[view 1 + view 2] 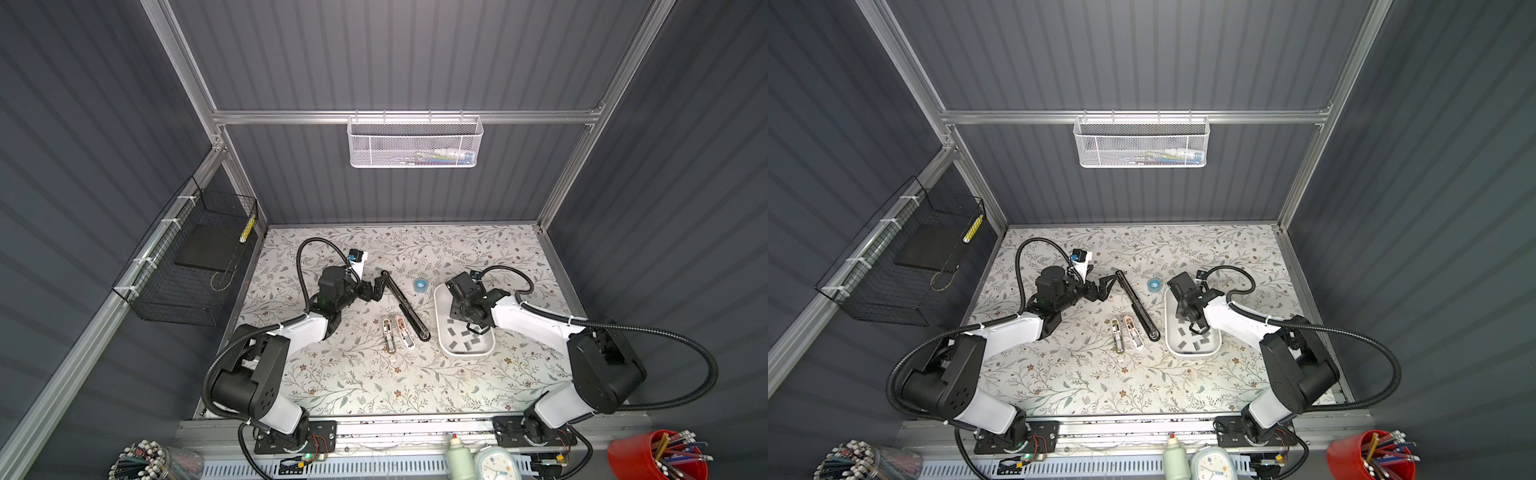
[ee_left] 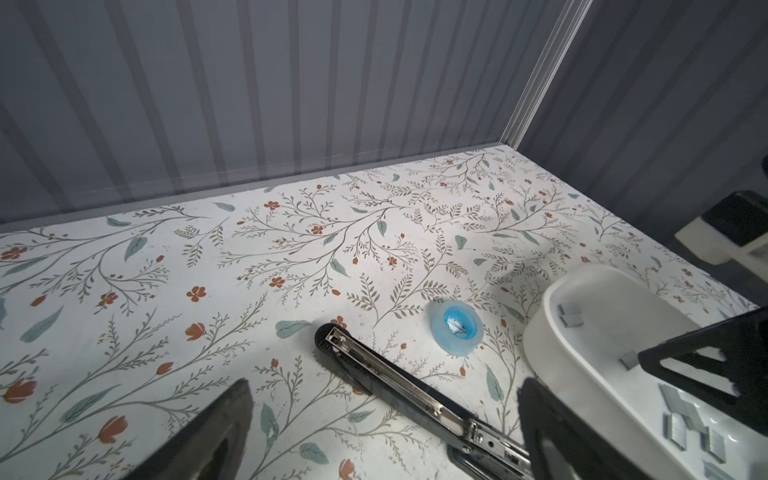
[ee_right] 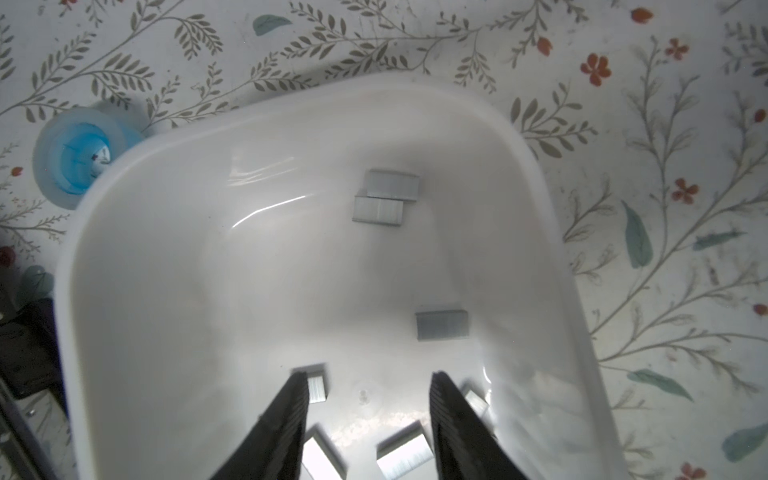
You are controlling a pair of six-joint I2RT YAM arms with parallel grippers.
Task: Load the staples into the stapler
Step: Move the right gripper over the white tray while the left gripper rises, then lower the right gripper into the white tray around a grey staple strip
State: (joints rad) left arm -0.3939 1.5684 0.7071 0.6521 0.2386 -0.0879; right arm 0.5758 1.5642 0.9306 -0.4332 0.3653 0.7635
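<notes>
The black stapler (image 1: 405, 305) (image 1: 1138, 305) lies opened out flat on the floral table, its metal channel facing up (image 2: 395, 386). My left gripper (image 1: 380, 286) (image 1: 1106, 286) (image 2: 384, 386) is wide open beside the stapler's far end, touching nothing. The staples (image 1: 465, 334) (image 1: 1200, 338) (image 3: 390, 185) are several short grey strips scattered in a white tray (image 1: 465, 354) (image 3: 291, 104). My right gripper (image 1: 478, 330) (image 1: 1200, 330) (image 3: 369, 376) hangs inside the tray, open, with bare tray floor between its fingertips and strips lying beside and under the fingers.
A blue tape roll (image 1: 421, 284) (image 2: 456, 328) sits between the stapler's far end and the tray. Two small opened staplers (image 1: 388, 334) (image 1: 405, 332) lie left of the black stapler. A wire basket (image 1: 187, 266) hangs on the left wall.
</notes>
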